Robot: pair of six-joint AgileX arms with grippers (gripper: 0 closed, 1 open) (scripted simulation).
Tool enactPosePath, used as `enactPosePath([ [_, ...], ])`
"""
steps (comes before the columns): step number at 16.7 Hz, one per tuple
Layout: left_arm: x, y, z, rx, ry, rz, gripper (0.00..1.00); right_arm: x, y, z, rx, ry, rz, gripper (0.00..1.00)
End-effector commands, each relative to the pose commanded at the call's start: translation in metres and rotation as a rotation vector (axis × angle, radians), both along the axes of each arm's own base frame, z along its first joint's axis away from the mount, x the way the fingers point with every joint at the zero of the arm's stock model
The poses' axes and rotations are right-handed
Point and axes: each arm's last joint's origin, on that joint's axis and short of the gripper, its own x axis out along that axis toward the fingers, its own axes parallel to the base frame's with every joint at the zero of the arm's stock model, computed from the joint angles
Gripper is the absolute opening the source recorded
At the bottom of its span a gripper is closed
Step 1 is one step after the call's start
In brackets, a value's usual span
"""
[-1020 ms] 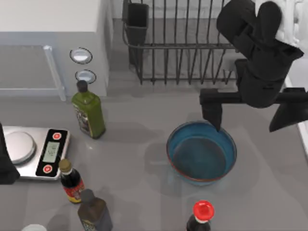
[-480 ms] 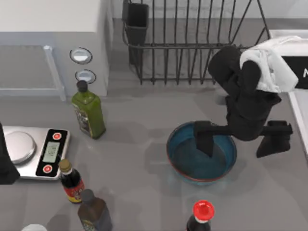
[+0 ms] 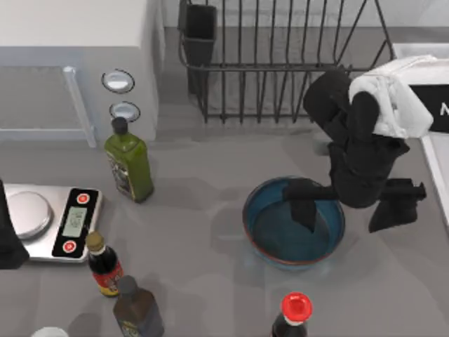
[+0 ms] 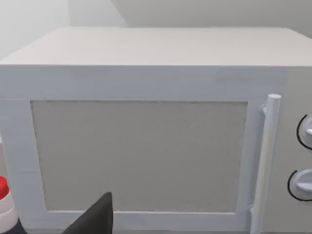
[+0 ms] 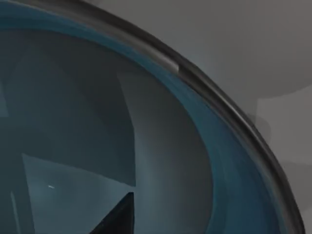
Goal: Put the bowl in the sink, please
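Note:
The blue bowl (image 3: pixel 280 239) sits on the grey counter, right of centre. My right gripper (image 3: pixel 347 206) is open and straddles the bowl's right rim. One of its fingers (image 3: pixel 303 205) is inside the bowl and the other is outside on the right. The right wrist view looks close into the bowl (image 5: pixel 219 161), with a dark fingertip (image 5: pixel 117 219) over its inner wall. The sink (image 3: pixel 436 175) shows as a pale rim at the table's right edge. My left gripper (image 3: pixel 8 242) is parked at the far left edge.
A black wire dish rack (image 3: pixel 280 63) stands behind the bowl. A white microwave (image 3: pixel 70 63) fills the back left. A green bottle (image 3: pixel 130 165), a kitchen scale (image 3: pixel 52 221), dark bottles (image 3: pixel 105 265) and a red-capped bottle (image 3: pixel 295 312) stand left and in front.
My right gripper moved from in front of the rack down and left onto the bowl's right rim, one finger dropping inside. It sank slightly more in the last half second.

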Motion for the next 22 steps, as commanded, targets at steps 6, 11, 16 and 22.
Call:
enactPosePath([
  [6, 0.0, 0.0, 0.0, 0.0, 0.0, 0.0, 1.0, 0.0, 0.0, 0.0, 0.0, 0.0, 0.0, 0.25],
  [11, 0.0, 0.0, 0.0, 0.0, 0.0, 0.0, 1.0, 0.0, 0.0, 0.0, 0.0, 0.0, 0.0, 0.0],
  [16, 0.0, 0.0, 0.0, 0.0, 0.0, 0.0, 1.0, 0.0, 0.0, 0.0, 0.0, 0.0, 0.0, 0.0],
  [22, 0.0, 0.0, 0.0, 0.0, 0.0, 0.0, 1.0, 0.006, 0.004, 0.02, 0.003, -0.009, -0.003, 0.0],
])
